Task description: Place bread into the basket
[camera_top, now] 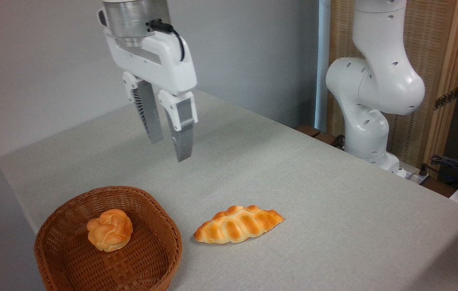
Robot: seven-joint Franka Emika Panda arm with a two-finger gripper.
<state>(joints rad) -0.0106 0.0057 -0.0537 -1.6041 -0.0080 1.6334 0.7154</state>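
The bread (110, 229), a small round knotted golden bun, lies inside the basket (154, 218), a round brown wicker one at the table's front left. My gripper (170, 149) hangs well above the table, behind and to the right of the basket. Its two fingers are spread apart with nothing between them, so it is open.
A longer braided loaf (238, 224) lies on the grey tablecloth just right of the basket. The arm's white base (370, 101) stands at the table's far right edge, with cables (455, 165) beside it. A wall runs behind the table.
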